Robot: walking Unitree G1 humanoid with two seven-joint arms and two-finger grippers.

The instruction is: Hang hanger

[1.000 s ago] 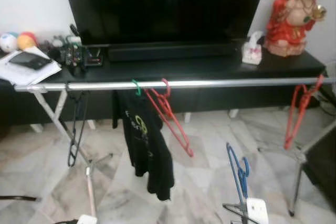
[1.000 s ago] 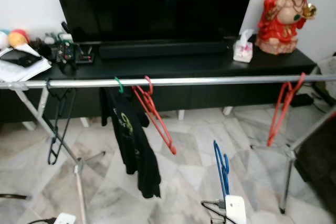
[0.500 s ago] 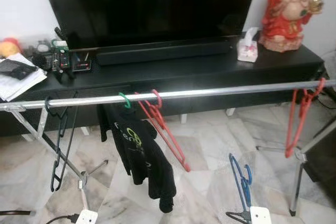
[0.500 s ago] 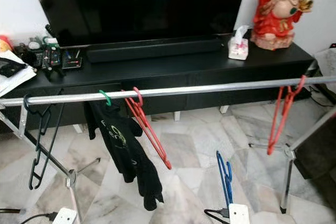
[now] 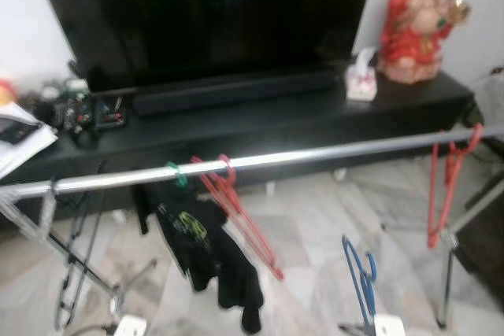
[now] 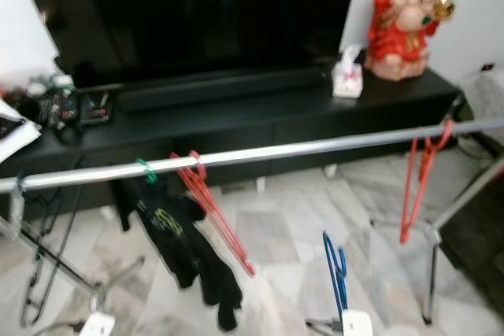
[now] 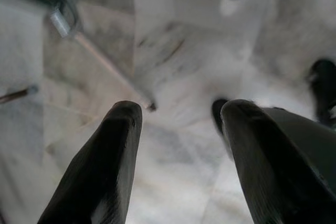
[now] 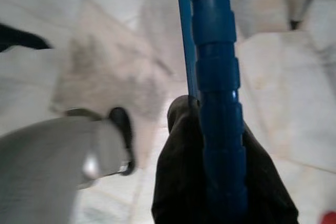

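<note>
A blue hanger [image 5: 359, 275] stands upright in the right gripper [image 8: 210, 145], whose fingers are closed on its ribbed blue bar, with one dark finger [image 8: 178, 182] pressed flat against it. The hook points up above the fingers, likely so it can be lifted straight over the rail. The hanger sits low, well below the silver rail [image 5: 260, 160] and not touching it.

Along that rail, away from the fingers toward the robot's left, hang a red hanger [image 5: 240, 210], a green-hooked hanger carrying a black shirt [image 5: 205, 249], and a dark wire hanger [image 5: 75, 273] near the rail's end. Another red hanger [image 5: 445, 179] hangs toward the right end. The stretch of rail above the blue hanger is bare, which looks like the intended spot.

The left gripper [image 7: 178, 150] points down at the marble floor [image 7: 184, 66] with its fingers spread wide and nothing between them.

Behind the rail is a black table [image 5: 315, 112] carrying a large television [image 5: 213, 13], a red and gold statue [image 5: 417, 21] and a tissue box [image 5: 362, 84].

Compared with half a second ago, the whole scene has shifted and blurred, so the head camera has moved. The blue hanger is held about as low as before, not yet raised.
</note>
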